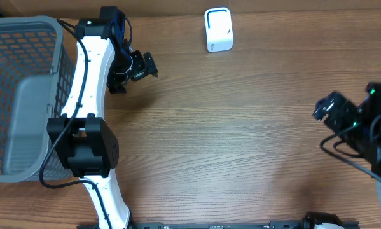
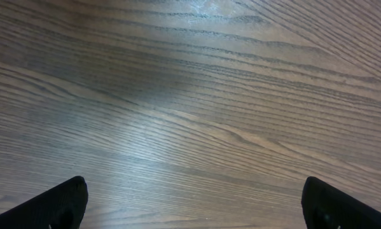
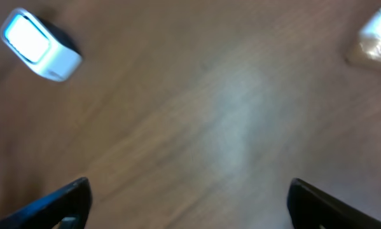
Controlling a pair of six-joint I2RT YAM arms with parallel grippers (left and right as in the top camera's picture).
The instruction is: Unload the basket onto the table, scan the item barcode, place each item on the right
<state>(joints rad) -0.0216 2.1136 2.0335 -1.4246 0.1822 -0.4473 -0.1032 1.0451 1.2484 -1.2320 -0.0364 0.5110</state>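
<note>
The white barcode scanner [image 1: 218, 28] stands at the table's back middle; the right wrist view has it at top left [image 3: 37, 44]. No item or barcode shows plainly in any view. My left gripper [image 1: 145, 66] hovers left of the scanner, open, with only bare wood between its fingers [image 2: 193, 197]. At the right side of the table, my right gripper [image 1: 322, 108] is open too, nothing between its fingertips [image 3: 190, 197]. That view is blurred.
A grey mesh basket [image 1: 62, 70] fills the left edge of the table, beside the left arm. A blurred pale and tan shape [image 3: 371, 38] sits at the right wrist view's top right; I cannot tell what it is.
</note>
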